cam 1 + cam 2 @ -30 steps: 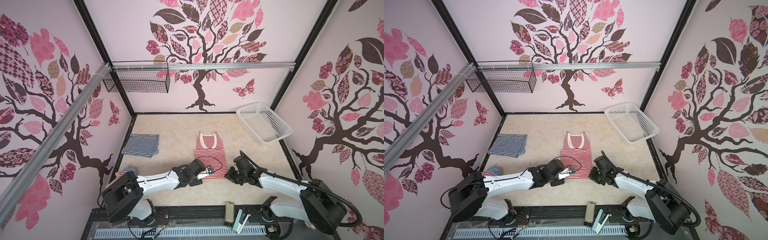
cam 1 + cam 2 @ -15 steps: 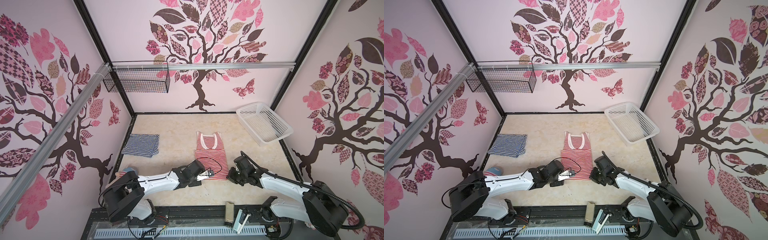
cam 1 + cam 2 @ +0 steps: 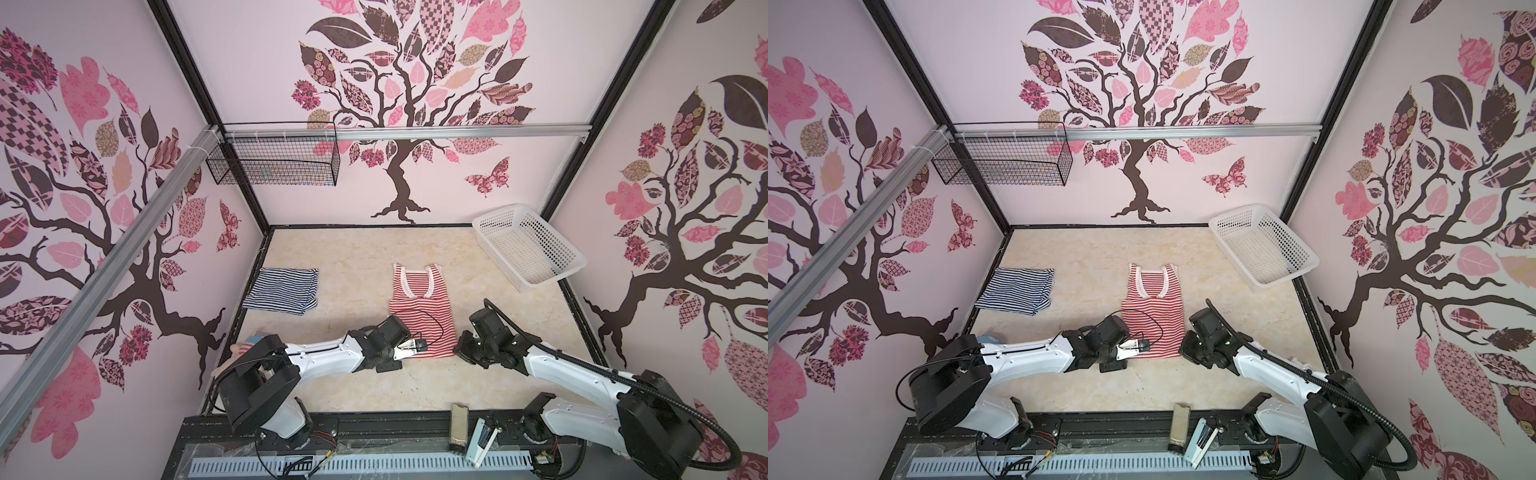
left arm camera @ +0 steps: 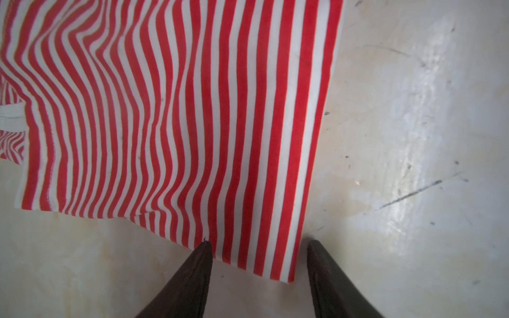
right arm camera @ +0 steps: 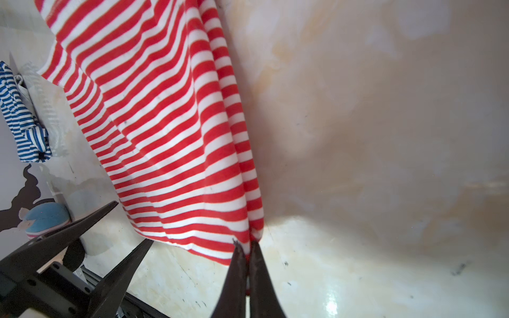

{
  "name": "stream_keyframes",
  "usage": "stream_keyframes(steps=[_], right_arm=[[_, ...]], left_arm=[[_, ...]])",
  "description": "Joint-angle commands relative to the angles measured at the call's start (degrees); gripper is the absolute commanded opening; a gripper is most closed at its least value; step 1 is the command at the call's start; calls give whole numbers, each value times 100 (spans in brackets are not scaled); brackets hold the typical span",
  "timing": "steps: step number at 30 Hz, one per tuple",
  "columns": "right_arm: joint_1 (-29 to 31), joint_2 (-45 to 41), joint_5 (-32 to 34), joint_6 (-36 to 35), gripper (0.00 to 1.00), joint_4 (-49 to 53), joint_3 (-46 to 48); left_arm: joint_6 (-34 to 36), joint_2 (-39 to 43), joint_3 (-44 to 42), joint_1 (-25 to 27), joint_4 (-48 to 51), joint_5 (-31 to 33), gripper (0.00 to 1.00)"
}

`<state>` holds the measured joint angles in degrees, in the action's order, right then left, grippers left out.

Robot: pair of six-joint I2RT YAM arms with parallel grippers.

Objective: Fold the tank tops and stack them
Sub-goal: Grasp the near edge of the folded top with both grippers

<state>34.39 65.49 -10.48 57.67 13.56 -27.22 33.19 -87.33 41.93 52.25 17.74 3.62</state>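
Observation:
The red-and-white striped tank top (image 3: 422, 309) (image 3: 1152, 311) lies flat mid-table, straps toward the back wall. My right gripper (image 5: 245, 243) (image 3: 457, 352) is shut on its near right hem corner, and the cloth (image 5: 170, 137) is pinched between the fingertips. My left gripper (image 4: 257, 242) (image 3: 415, 345) (image 3: 1138, 345) is open, its jaws either side of the near left hem corner (image 4: 275, 264) without clamping it. The navy-and-white striped tank top (image 3: 284, 291) (image 3: 1017, 291) (image 5: 22, 124) lies folded at the left.
A white perforated basket (image 3: 536, 253) (image 3: 1271, 249) stands at the back right. A black wire basket (image 3: 274, 160) hangs from the rail at the back left. A plush doll (image 3: 251, 345) (image 5: 45, 217) lies by the left arm's base. Small items (image 3: 459, 428) sit on the front rail.
My right gripper has shut on the red top's hem corner. The left jaws have narrowed slightly around the other corner.

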Motion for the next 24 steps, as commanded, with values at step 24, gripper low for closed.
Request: stream_keyframes(steps=[24], right_arm=[[13, -33, 37, -115, 0, 269, -543]], left_arm=[[63, -498, 678, -179, 992, -667, 54]])
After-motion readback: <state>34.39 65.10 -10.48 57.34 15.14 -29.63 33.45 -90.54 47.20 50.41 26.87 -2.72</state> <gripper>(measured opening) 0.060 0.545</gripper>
